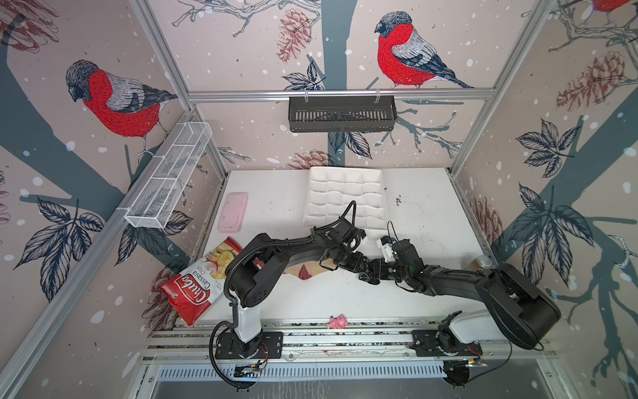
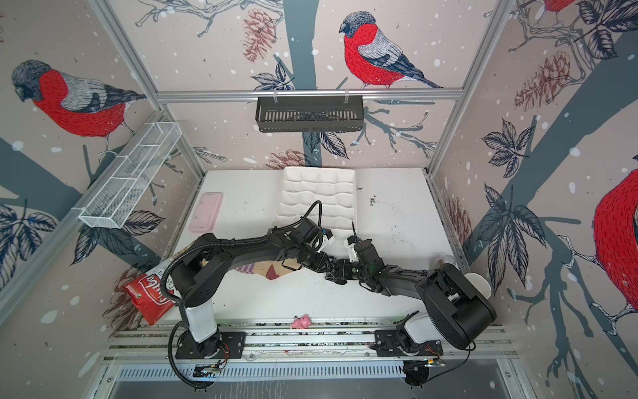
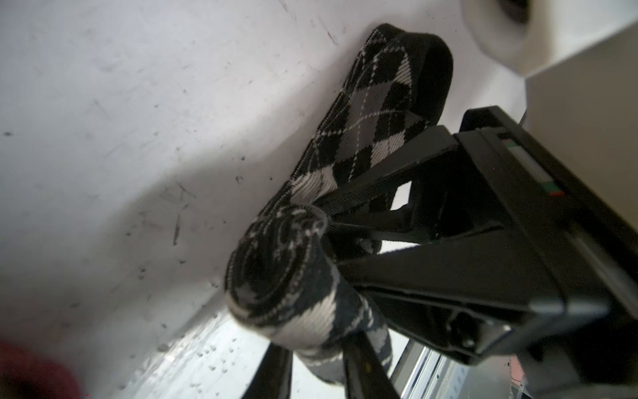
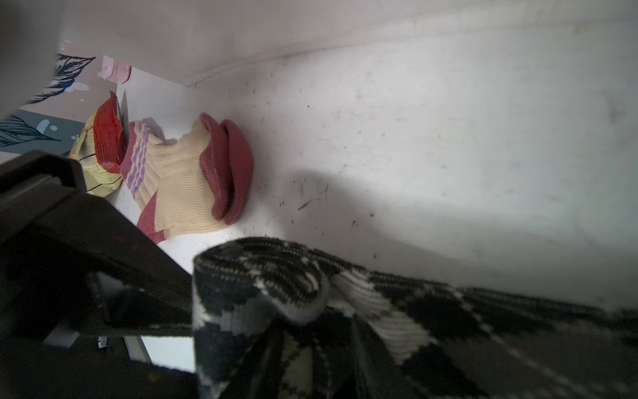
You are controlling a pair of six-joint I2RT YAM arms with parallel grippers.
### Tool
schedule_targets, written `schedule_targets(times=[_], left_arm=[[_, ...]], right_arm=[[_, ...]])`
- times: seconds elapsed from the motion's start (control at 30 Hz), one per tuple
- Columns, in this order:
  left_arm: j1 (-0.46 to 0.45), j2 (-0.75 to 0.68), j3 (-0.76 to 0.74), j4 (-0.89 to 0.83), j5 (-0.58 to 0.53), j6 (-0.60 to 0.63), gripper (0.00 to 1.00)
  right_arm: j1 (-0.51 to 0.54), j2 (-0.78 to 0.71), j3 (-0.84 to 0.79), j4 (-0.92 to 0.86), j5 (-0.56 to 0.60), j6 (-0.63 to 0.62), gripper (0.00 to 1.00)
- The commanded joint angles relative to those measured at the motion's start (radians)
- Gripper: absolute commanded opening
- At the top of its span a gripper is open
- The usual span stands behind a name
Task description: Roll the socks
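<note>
Soft daylight, shadowed, blurred wrist foregrounds

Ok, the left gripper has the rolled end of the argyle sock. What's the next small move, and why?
Probably turn the left gripper a little further along the argyle sock. It pinches a tight roll at one end, while a stretch of the sock lies flat and unrolled on the table. The tan sock lies loose nearby and can wait.
</note>
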Motion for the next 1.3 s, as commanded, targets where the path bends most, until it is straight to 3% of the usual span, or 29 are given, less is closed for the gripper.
schedule_targets(times=[0.0, 0.23, 0.43, 0.57, 0.67, 1.0, 1.27], left_arm=[[-0.044, 0.024, 0.009, 0.085, 0.02, 0.016, 0.25], [-0.042, -0.005, -0.008, 0.071, 0.0, 0.017, 0.24], [-0.021, -0.017, -0.059, 0.147, 0.027, -0.011, 0.19], [-0.02, -0.026, -0.081, 0.211, 0.045, -0.033, 0.06], [-0.015, -0.032, -0.091, 0.231, 0.045, -0.045, 0.0], [0.013, -0.074, -0.121, 0.178, 0.027, -0.029, 0.0], [0.024, -0.081, -0.127, 0.115, 0.022, 0.001, 0.0]], right_arm=[[0.013, 0.03, -0.001, -0.115, -0.088, 0.025, 0.3], [0.017, 0.031, -0.015, -0.062, -0.13, 0.072, 0.15], [0.022, 0.01, 0.004, -0.105, -0.123, 0.059, 0.13], [0.022, 0.011, 0.004, -0.104, -0.125, 0.063, 0.12], [0.022, 0.011, 0.007, -0.113, -0.122, 0.062, 0.13], [0.003, -0.045, 0.035, -0.202, -0.09, 0.013, 0.19], [-0.076, -0.173, 0.066, -0.333, -0.059, -0.059, 0.24]])
